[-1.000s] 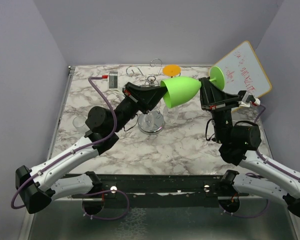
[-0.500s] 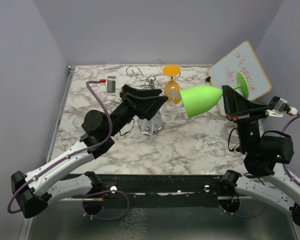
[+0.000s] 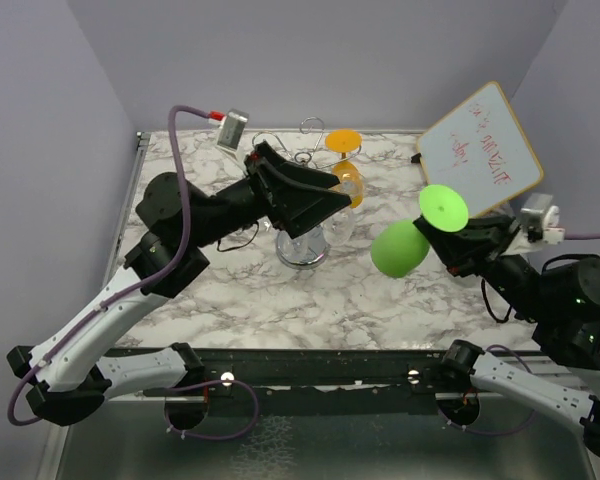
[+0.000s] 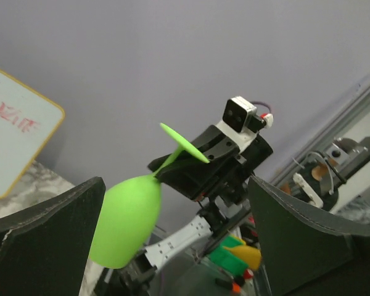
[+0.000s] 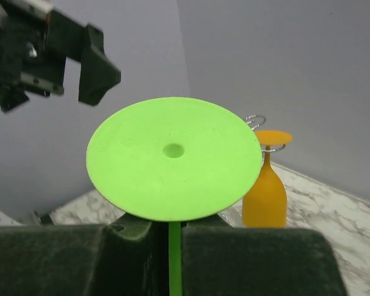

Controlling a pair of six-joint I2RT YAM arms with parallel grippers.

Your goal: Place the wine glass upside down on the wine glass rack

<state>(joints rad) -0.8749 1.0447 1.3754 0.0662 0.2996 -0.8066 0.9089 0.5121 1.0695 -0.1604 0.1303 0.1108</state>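
The right end effector (image 3: 438, 232) sits nearest, to the right of centre above the bench (image 3: 380, 300). Its fingers (image 5: 111, 259) are pressed together on the thin stem of the green wine glass (image 3: 400, 247), pinching it just below the foot. The glass hangs tilted in the air. Its round foot faces up toward the overhead camera and its bowl slants down and left toward the bench, without touching it. It is held to the right of the rack (image 3: 302, 250), apart from it and on none of its arms.

Farther back and to the left, the left end effector (image 3: 323, 197) hovers over the rack with its fingers (image 4: 43, 240) spread wide, gripping nothing. Its wrist camera looks between them at the green glass and the right arm.

The rack's shiny round base rests on the bench under that end effector, and its curled wire arms show behind. An orange glass (image 3: 347, 183) hangs bowl-down from one arm on the right side.

A whiteboard (image 3: 483, 140) leans at the far right corner.
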